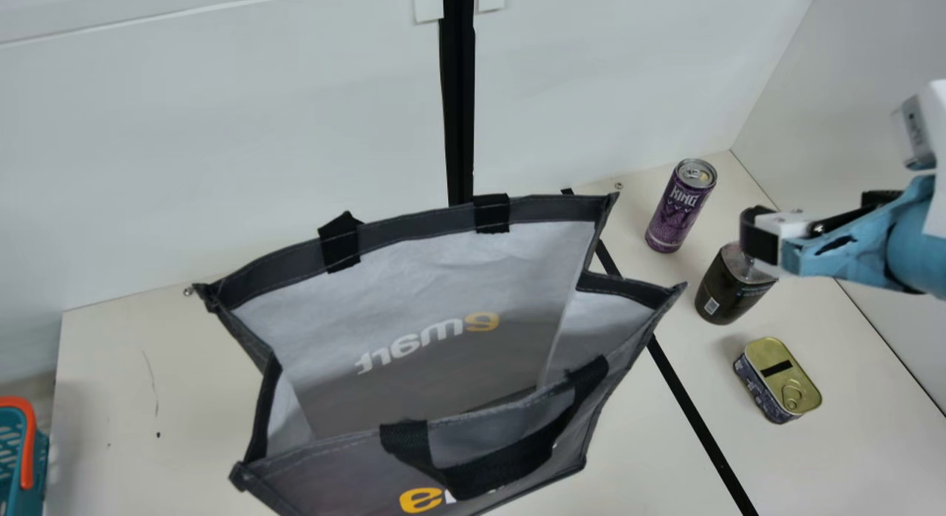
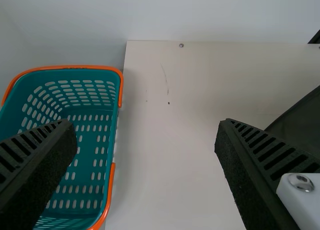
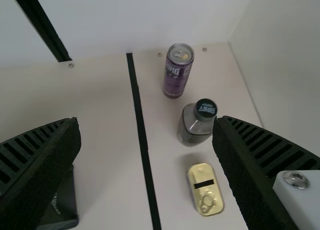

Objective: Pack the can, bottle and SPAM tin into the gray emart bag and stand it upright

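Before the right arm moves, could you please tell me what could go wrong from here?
The open right hand might tip the upright bottle or nudge the can standing close by. The SPAM tin lies flat and low, so it could slip from a grip. Items might catch on the black straps of the gray bag.

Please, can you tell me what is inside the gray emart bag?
Through the open top of the gray emart bag with black handles, I see its pale inner lining and no item. The near wall covers the lowest part, so I cannot tell what lies there.
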`<action>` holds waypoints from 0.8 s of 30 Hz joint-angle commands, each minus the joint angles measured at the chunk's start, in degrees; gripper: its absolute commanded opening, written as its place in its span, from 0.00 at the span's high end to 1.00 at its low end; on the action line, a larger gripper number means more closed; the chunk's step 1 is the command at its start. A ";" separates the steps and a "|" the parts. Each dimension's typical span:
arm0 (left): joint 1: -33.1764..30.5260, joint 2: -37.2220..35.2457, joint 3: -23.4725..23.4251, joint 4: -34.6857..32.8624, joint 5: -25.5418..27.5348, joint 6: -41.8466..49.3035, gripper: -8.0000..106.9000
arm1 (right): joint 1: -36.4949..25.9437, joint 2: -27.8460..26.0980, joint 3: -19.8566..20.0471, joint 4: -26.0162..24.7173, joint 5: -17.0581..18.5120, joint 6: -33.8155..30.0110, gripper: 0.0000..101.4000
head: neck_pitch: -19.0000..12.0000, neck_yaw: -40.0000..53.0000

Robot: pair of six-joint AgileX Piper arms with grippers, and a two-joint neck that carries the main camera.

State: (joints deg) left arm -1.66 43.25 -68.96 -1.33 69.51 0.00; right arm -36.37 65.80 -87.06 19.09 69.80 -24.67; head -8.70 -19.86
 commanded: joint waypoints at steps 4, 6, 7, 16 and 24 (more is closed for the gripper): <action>0.00 0.00 0.00 0.00 0.00 0.00 0.15 | 0.62 -0.20 3.26 0.32 0.10 1.31 0.06 | -1.30 -0.14; 0.00 0.00 0.00 0.00 0.00 0.00 0.15 | 0.66 -0.23 4.15 0.56 0.10 1.56 0.06 | -1.30 -0.14; 0.00 0.00 0.00 0.00 0.00 0.00 0.15 | 0.64 -0.26 4.54 0.66 0.10 1.64 0.06 | -1.30 -0.14; 0.00 0.00 0.00 0.00 0.00 0.00 0.15 | 0.67 -0.28 5.18 0.80 -0.22 1.94 0.06 | -1.30 -0.14; 0.00 0.00 0.00 0.00 0.00 0.00 0.15 | 0.67 -0.28 5.18 0.80 -0.22 1.94 0.06 | -1.30 -0.14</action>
State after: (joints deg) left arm -1.66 43.25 -68.96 -1.33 69.51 0.00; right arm -35.70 65.52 -81.87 19.89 69.58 -22.74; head -8.70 -19.86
